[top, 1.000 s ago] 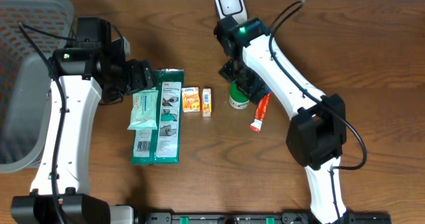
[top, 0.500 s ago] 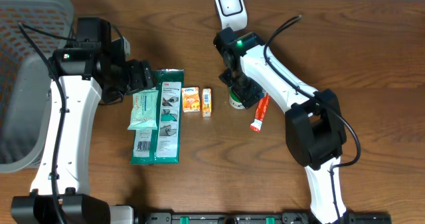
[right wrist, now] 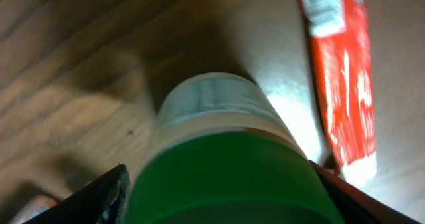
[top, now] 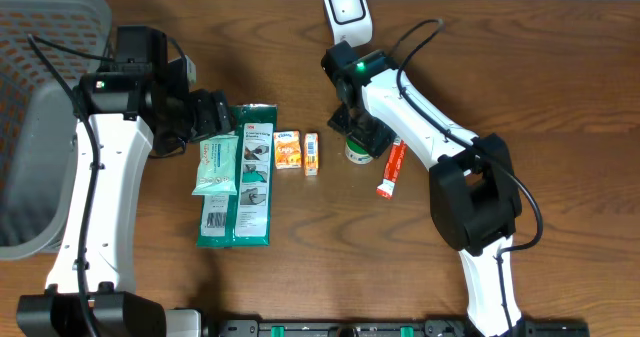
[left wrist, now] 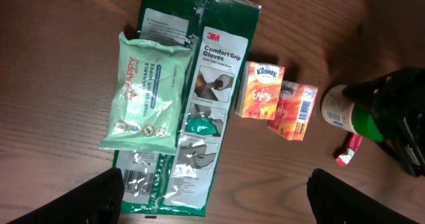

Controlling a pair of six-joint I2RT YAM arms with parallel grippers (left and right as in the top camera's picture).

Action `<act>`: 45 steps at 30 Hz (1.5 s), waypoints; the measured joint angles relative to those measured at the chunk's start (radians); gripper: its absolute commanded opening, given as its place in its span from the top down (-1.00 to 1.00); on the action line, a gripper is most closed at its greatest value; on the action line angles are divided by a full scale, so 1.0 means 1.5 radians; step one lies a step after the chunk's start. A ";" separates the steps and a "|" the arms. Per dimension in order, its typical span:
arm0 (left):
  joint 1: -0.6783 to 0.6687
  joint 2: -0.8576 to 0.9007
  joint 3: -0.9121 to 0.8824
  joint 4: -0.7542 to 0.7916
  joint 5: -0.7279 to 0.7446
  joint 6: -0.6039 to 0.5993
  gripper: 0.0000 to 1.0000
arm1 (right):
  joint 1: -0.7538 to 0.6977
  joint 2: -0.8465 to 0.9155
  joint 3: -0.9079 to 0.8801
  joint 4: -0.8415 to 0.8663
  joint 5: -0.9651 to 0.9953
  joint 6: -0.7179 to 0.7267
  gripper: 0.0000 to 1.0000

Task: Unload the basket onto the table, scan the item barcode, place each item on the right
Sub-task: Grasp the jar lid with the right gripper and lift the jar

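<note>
A white bottle with a green cap point(top: 356, 154) stands on the table below the white barcode scanner point(top: 346, 5). My right gripper point(top: 362, 137) is lowered over it. In the right wrist view the green cap point(right wrist: 226, 177) fills the space between the two dark fingers point(right wrist: 109, 197), which sit close on either side of it; the right gripper point(right wrist: 222, 201) reads as open around the cap. My left gripper point(top: 222, 117) hovers open above the flat packs, with nothing between its fingers point(left wrist: 89, 197).
A green glove pack point(left wrist: 209, 98) lies under a pale green wipes pack point(left wrist: 147, 91). Two small orange tissue packs point(left wrist: 262, 91) sit beside them. A red tube point(right wrist: 339, 71) lies just right of the bottle. A grey basket point(top: 30, 127) stands at the far left.
The right gripper has come down and slightly left onto the green-capped bottle, and its fingers have drawn in around the cap. The left arm has stayed still.
</note>
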 measured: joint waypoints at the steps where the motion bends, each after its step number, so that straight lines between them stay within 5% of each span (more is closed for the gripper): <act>1: 0.000 0.000 0.000 0.000 0.000 0.000 -0.78 | 0.000 0.000 0.000 0.000 0.001 -0.040 -0.58; 5: 0.000 0.000 0.000 0.000 0.000 0.000 -0.78 | 0.000 0.000 0.000 0.000 0.001 -0.108 -0.55; 12: 0.000 0.000 0.000 0.000 0.000 0.000 -0.78 | 0.000 0.000 0.000 0.019 0.004 -0.178 -0.18; 20: 0.000 0.000 0.000 0.000 0.000 0.000 -0.78 | 0.000 0.000 0.000 0.035 0.005 -0.441 -0.21; 25: 0.000 0.000 0.000 0.000 0.000 0.000 -0.78 | 0.000 0.000 0.000 0.037 0.004 -0.662 -0.99; 28: 0.000 0.000 0.000 0.000 0.000 0.000 -0.78 | 0.000 0.000 0.003 0.030 0.006 -0.741 -0.99; 34: 0.000 0.000 0.000 0.000 0.000 0.000 -0.78 | 0.000 0.000 0.128 -0.055 0.006 -0.756 -0.99; 45: 0.000 0.000 0.000 -0.001 0.000 0.000 -0.78 | -0.022 -0.004 0.160 -0.079 0.001 -0.504 -0.98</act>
